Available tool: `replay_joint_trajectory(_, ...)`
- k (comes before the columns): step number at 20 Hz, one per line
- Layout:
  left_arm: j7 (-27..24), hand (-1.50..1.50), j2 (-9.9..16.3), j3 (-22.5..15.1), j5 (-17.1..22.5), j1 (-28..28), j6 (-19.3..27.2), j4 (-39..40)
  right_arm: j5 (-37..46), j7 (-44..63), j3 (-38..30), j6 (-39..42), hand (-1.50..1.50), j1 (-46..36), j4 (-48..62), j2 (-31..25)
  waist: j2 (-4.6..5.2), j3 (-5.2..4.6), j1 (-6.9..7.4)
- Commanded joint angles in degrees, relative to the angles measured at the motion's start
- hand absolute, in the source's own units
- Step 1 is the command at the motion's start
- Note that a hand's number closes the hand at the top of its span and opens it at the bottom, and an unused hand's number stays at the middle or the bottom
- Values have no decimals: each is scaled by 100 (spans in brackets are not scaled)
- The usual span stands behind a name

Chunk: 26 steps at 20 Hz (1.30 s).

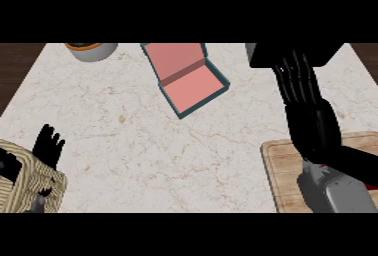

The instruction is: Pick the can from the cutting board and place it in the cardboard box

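Note:
The box (190, 75) lies open at the far middle of the counter, pink inside with teal walls. A wooden cutting board (282, 172) sits at the near right edge. My right hand (314, 125) stretches out above the board's far end, its straight fingers (297, 75) pointing away from me, right of the box and apart from it. The grey forearm covers much of the board. No can shows; only a small red patch (368, 186) peeks out beside the forearm. My left hand (49, 144) rests open at the near left, fingers up.
A woven basket-like thing (22, 182) sits at the near left corner by my left hand. A grey bowl (93, 50) with orange and green contents stands at the far left. A black object (262, 54) lies at the far right, behind my right fingertips.

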Motion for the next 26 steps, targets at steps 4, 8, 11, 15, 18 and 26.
replay_joint_trajectory(4, -123, 0, 1163, 254, -1216, -204, -408, -48, -1069, 433, -517, 1881, -150, 993, 226, -1396, 146, -73, -198)
replay_joint_trajectory(8, 269, 0, 1446, 385, -1498, -217, -1314, -147, 1093, -5, -367, 2274, -150, 553, 67, -3144, -10, -150, -212)
replay_joint_trajectory(11, 192, 0, 1383, 490, -2067, -297, -1227, -250, 724, -1052, -639, 3075, -150, 1521, 1001, -3397, 191, -59, -215)
replay_joint_trajectory(15, 340, 0, 1010, 566, -2511, -294, -1418, -416, -51, -2444, -1092, 4050, -150, 1896, 1854, -3323, 180, -60, -107)
replay_joint_trajectory(18, 473, 0, 791, 673, -2829, -483, -1594, -508, 211, -3253, -1347, 4526, -150, 1661, 2409, -3666, 193, -78, 55)
replay_joint_trajectory(26, 1073, 0, 419, 1104, -3350, -685, -2258, -1023, 2027, -4157, -1163, 3682, -150, 1627, 2650, -5038, 189, -88, 264)
